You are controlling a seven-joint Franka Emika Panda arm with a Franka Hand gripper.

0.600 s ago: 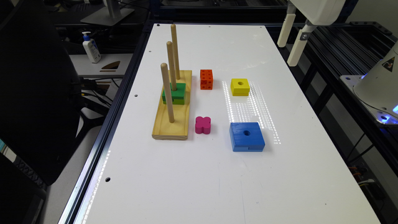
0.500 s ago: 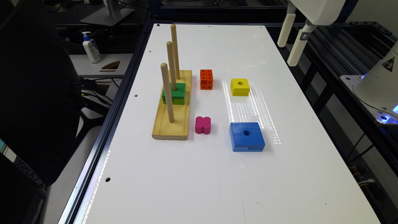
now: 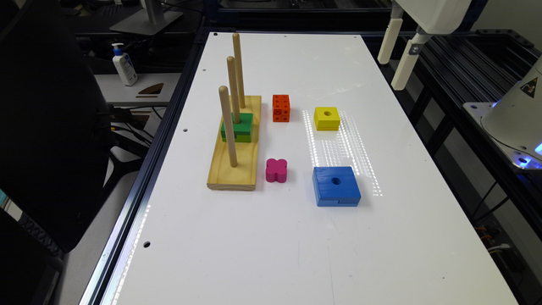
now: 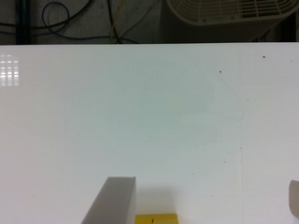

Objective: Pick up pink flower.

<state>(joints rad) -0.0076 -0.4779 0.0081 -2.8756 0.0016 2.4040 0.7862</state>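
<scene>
We read the exterior view from its left edge to its right. At centre left stands the wooden peg base (image 3: 233, 161) with three upright pegs, and a green block (image 3: 237, 127) sits threaded on the middle peg. Just beside the base's near right corner, apart from it, lies the pink flower (image 3: 276, 170), flat on the table (image 3: 296, 254), slightly left of frame centre. Above it in the frame, well apart, is the orange cube (image 3: 281, 108); further right are the yellow block (image 3: 327, 118) and, lower, the blue block (image 3: 336, 185). The gripper (image 3: 398, 51) hangs at the upper right of the frame, high over the table's far right edge and well apart from the flower. In the wrist view one finger (image 4: 112, 200) shows at lower centre and the edge of the other at the lower right margin, so we judge the jaws spread wide and holding nothing. For the step in hand, we judge that the approach has not yet begun: we should carry the gripper across above the yellow block, centre it over the flower, then descend vertically. We advise setting the fingers across two opposite lobes or notches, since the clover outline gives uneven contact. The nearest obstruction is the wooden base with its front peg (image 3: 228, 127); the finger on that side needs clearance. The blue block is near but should not interfere.
</scene>
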